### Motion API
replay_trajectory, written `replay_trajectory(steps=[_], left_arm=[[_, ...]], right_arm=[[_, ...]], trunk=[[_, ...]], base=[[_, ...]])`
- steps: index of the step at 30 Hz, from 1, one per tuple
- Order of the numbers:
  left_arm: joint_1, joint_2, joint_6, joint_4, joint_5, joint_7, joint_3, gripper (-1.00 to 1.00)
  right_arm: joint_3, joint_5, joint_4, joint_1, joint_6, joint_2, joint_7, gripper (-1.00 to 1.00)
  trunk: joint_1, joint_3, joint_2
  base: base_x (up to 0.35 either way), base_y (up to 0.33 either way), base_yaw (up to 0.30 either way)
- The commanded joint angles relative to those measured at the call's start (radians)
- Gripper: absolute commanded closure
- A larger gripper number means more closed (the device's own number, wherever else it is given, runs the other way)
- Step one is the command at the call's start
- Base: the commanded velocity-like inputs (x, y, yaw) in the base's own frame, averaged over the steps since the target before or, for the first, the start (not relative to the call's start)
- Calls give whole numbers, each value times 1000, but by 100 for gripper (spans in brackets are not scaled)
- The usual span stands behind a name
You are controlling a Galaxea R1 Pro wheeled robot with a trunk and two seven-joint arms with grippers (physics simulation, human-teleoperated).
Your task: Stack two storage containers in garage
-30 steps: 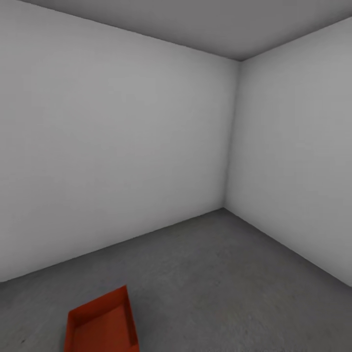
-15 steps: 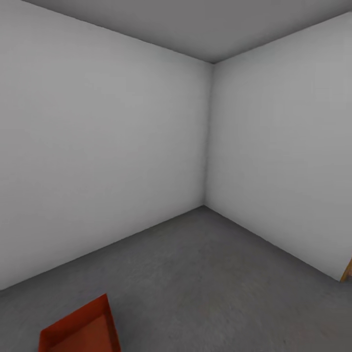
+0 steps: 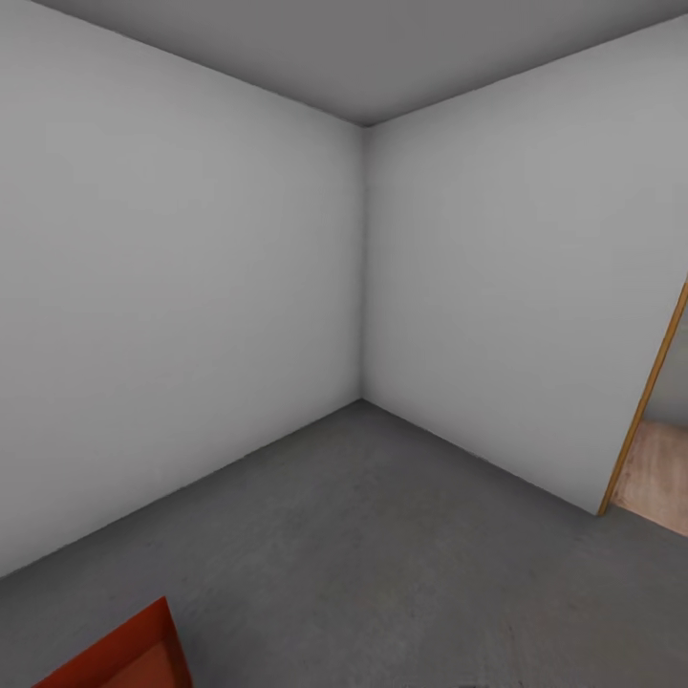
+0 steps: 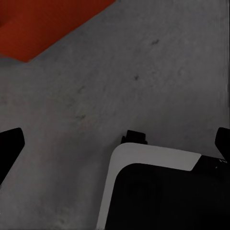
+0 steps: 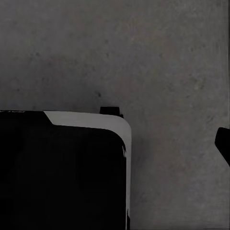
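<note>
The head view looks into a corner of the garage, where two plain light grey walls (image 3: 191, 287) meet above the dark grey concrete floor (image 3: 382, 573). One red-orange container (image 3: 124, 659) sits on that floor at the lower left edge of the view, cut off by the frame so that just one corner and part of its inside show. At the right edge there is a doorway with a wooden frame (image 3: 645, 401), and beyond it a strip of light wood plank floor (image 3: 659, 478).

In the left wrist view, the same red-orange container shows as a patch of colour (image 4: 43, 24) resting on the concrete, well apart from the left hand (image 4: 115, 143). That hand's two dark fingertips (image 4: 9, 143) sit far apart at opposite edges of the picture, so the hand is spread and holds nothing. Between them lies a white and black part of the robot's body (image 4: 158, 191).

In the right wrist view, just one dark fingertip (image 5: 223, 143) of the right hand shows at the picture's edge over bare concrete, so whether that hand is spread or pressed together cannot be told.
</note>
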Motion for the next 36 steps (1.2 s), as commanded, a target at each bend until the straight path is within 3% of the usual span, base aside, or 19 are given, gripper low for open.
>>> replay_trajectory(steps=[1,11,18,36], left_arm=[[0,0,-3,0,4,1,-2,-100],[0,-15,-3,1,10,1,11,-100],[0,-53,-2,4,13,1,7,-100],[0,-61,-3,5,15,4,6,-100]], right_arm=[[7,-10,3,-1,-5,0,5,-100],[9,-10,3,-1,-4,0,5,-100],[8,-10,3,-1,-5,2,3,-100],[-18,-10,3,-1,-8,4,-15,-100]], trunk=[[0,-1,-1],[0,3,-1],[0,6,-1],[0,6,-1]], base=[[0,0,-290],[0,0,-289],[0,0,-284],[0,0,-255]])
